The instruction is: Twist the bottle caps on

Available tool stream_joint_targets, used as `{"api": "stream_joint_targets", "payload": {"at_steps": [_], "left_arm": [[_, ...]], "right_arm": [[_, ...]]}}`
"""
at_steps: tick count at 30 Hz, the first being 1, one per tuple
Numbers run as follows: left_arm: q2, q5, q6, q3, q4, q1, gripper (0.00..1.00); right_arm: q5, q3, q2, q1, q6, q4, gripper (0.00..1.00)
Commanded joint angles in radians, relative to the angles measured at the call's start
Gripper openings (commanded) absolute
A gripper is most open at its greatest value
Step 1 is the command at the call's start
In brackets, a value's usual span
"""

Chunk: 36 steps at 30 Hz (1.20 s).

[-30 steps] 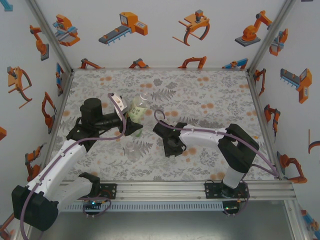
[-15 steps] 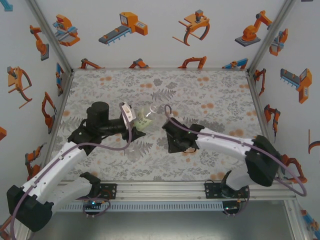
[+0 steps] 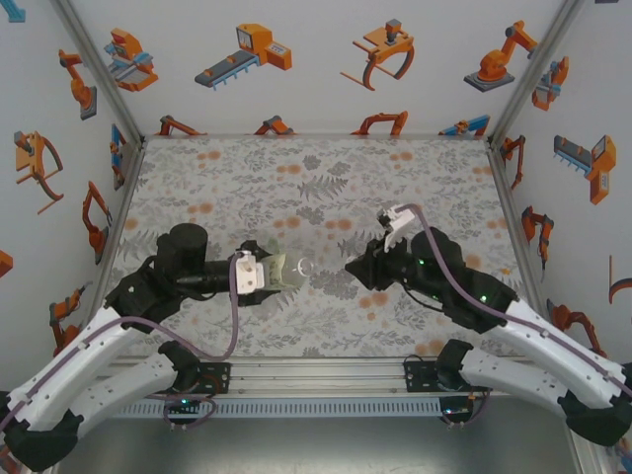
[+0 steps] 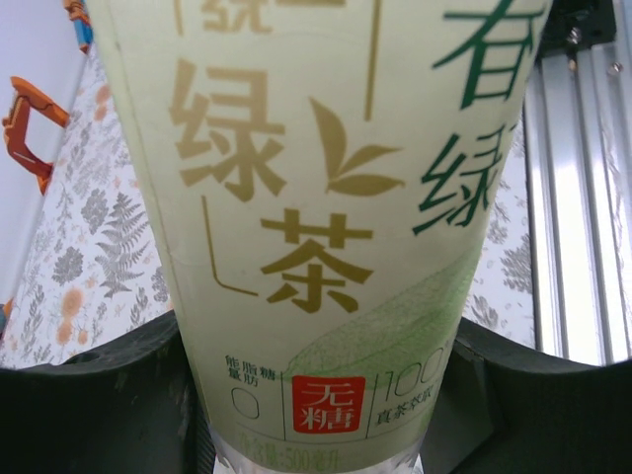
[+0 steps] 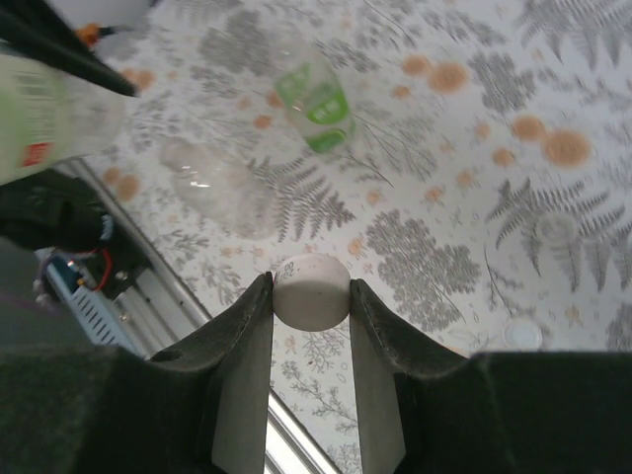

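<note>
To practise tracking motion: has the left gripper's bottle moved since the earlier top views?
Yes. The bottle held by the left gripper has come nearer the front rail, its neck now pointing right.

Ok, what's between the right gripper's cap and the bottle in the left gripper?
Nothing; in the top view the stretch from bottle to right gripper is bare mat.

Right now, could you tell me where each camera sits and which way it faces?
Top external: overhead behind the bases, looking down at the table; left arm, right arm.
Left wrist: faces the labelled bottle clamped between its fingers.
Right wrist: looks down past its fingers, pinching a white cap, at the table.
Shared: that bottle, in all three.
</note>
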Motion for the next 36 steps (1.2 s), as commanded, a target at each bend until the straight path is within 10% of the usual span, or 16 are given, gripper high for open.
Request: {"api": "stream_joint_targets", "payload": {"at_steps": [1, 16, 36], "left_arm": [[-0.007, -0.104, 0.040, 0.046, -0.122, -0.058, 0.00], [0.030, -0.364, -0.011, 0.054, -0.225, -0.175, 0.00], [0.053, -0.349, -0.020, 0.067, -0.249, -0.175, 0.00]], "right_arm": [[-0.190, 0.012, -0.052, -0.002, -0.184, 0.071, 0.00], [-0.531, 0.041, 0.005, 0.001, -0.571, 0.215, 0.00], [-0.625, 0.065, 0.097, 0.038, -0.594, 0.277, 0.00]]}}
